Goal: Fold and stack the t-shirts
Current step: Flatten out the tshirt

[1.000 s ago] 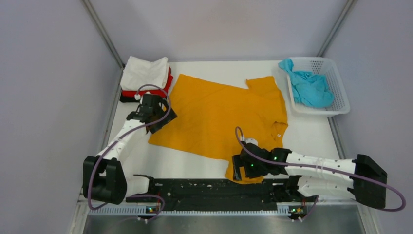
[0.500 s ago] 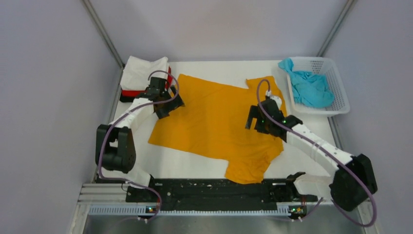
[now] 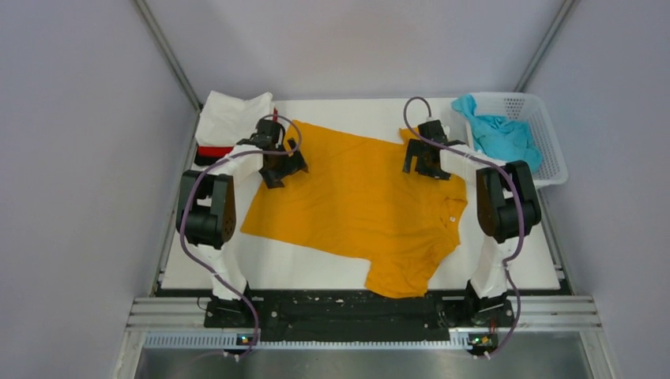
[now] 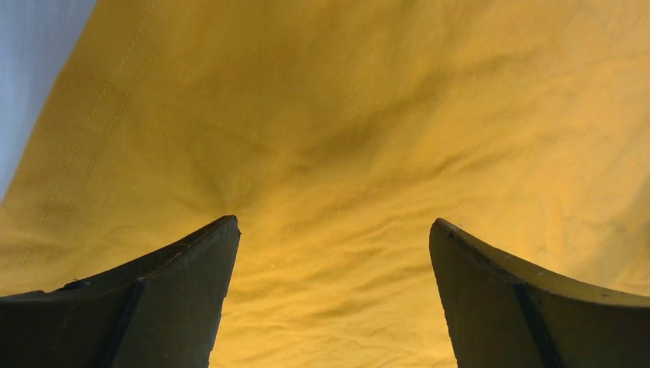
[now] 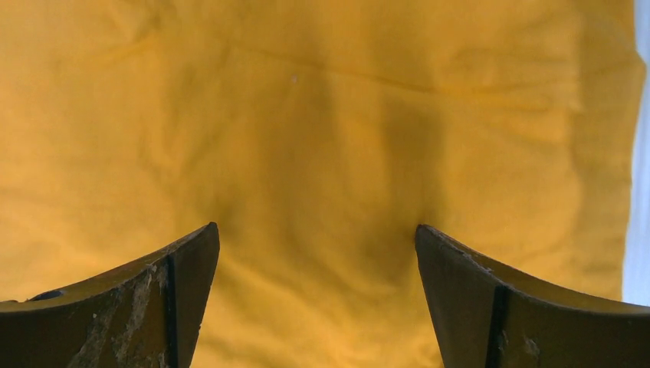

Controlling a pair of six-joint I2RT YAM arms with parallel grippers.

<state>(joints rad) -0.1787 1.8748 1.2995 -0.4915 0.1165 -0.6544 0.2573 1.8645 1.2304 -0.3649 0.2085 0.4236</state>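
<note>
The orange-yellow t-shirt (image 3: 355, 201) lies spread flat in the middle of the table. It fills the left wrist view (image 4: 345, 130) and the right wrist view (image 5: 306, 115). My left gripper (image 3: 282, 167) is open over the shirt's far left corner. My right gripper (image 3: 420, 162) is open over the far right sleeve. Nothing is between either pair of fingers. A folded white t-shirt (image 3: 233, 118) tops a stack at the far left, with a red t-shirt (image 3: 215, 149) and a dark layer under it. The teal t-shirt (image 3: 499, 136) lies crumpled in the basket.
The white perforated basket (image 3: 545, 158) stands at the far right corner. Grey walls close in the table on three sides. A black rail (image 3: 348, 304) runs along the near edge between the arm bases.
My right arm has stretched from the near part of the table to the shirt's far edge. The left gripper moved down and right, the right gripper from the near sleeve to the far sleeve.
</note>
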